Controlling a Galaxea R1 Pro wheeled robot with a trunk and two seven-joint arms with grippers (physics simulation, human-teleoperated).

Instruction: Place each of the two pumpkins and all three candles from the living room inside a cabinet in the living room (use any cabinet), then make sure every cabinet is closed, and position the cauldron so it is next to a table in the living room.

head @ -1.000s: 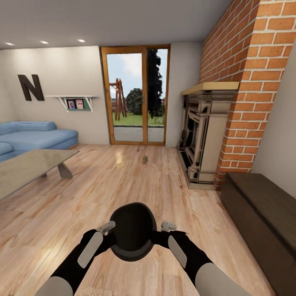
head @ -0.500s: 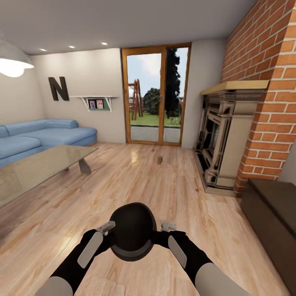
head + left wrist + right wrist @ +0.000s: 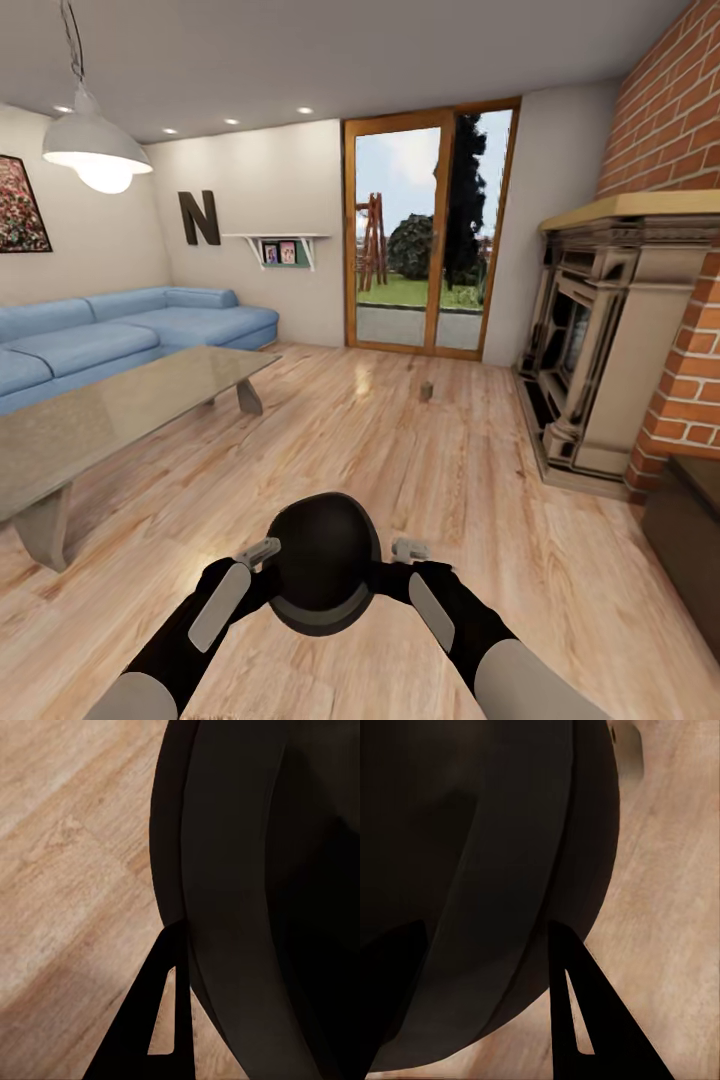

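One round matte black cauldron [image 3: 323,575] with a thick rim is in the head view (its dark wall also shows in both wrist views). One tiny squat greyish-tan candle [image 3: 426,390] stands on the wooden floor. There is one large low table [image 3: 110,410] with a glossy grey top, one blue corner sofa [image 3: 120,335], one white pendant lamp [image 3: 97,150], one stone fireplace [image 3: 610,350], one dark brown low cabinet [image 3: 690,540], and two black grippers: left gripper [image 3: 262,556], right gripper [image 3: 405,552].
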